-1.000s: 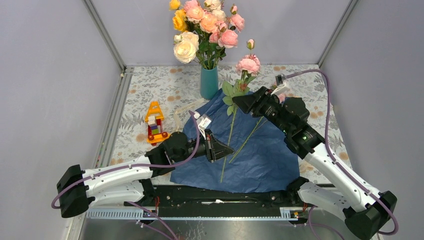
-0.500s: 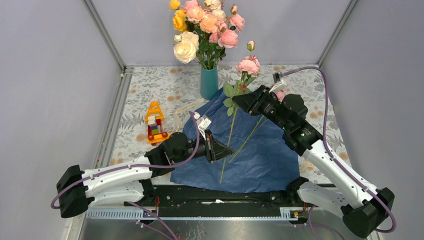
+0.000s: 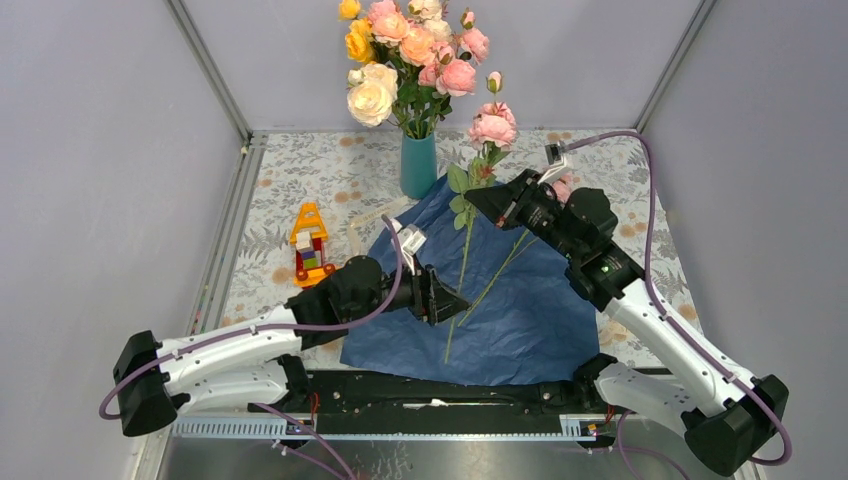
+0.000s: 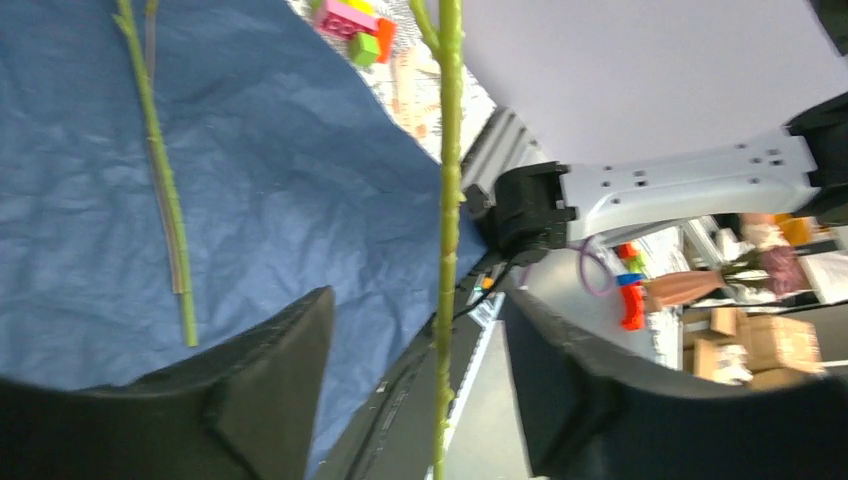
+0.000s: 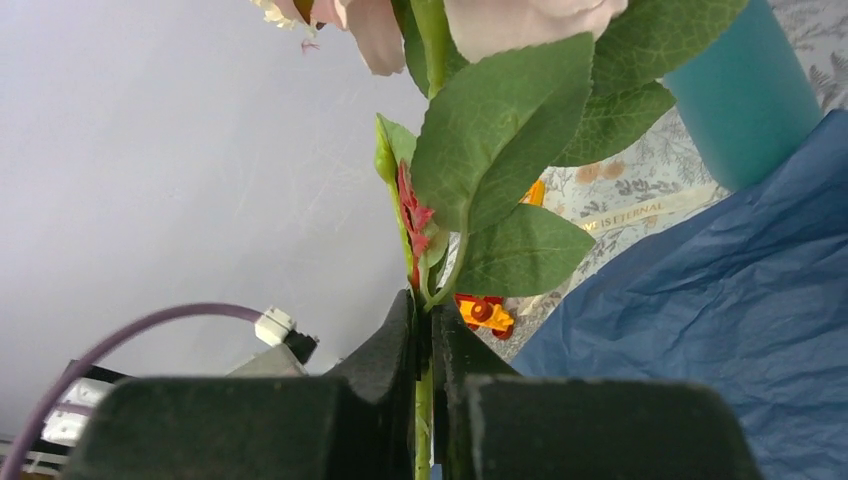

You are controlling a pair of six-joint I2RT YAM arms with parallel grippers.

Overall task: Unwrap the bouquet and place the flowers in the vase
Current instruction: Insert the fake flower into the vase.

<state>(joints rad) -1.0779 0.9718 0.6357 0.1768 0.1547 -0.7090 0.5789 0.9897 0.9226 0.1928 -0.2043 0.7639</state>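
The blue paper (image 3: pixel 520 300) of the bouquet lies spread flat on the table. One of the flowers, a pink rose (image 3: pixel 493 126) on a long green stem (image 3: pixel 462 255), stands tilted above it. My right gripper (image 3: pixel 472 198) is shut on that stem just below the leaves (image 5: pixel 500 130), as the right wrist view shows (image 5: pixel 424 325). My left gripper (image 3: pixel 457 300) is open around the stem's lower part (image 4: pixel 445 200), its jaws apart from it. A second stem (image 4: pixel 160 180) lies on the paper. The teal vase (image 3: pixel 418 165) stands behind the paper and holds a large yellow, cream and pink rose bunch (image 3: pixel 405 50).
A yellow and red toy cart with blocks stands left of the paper. A cream ribbon (image 3: pixel 366 228) lies between it and the paper. Grey walls enclose the floral-patterned table (image 3: pixel 300 170) on three sides.
My left gripper has opened and let go of the stem. My right gripper has shut on the stem under the leaves, and the rose head has risen slightly.
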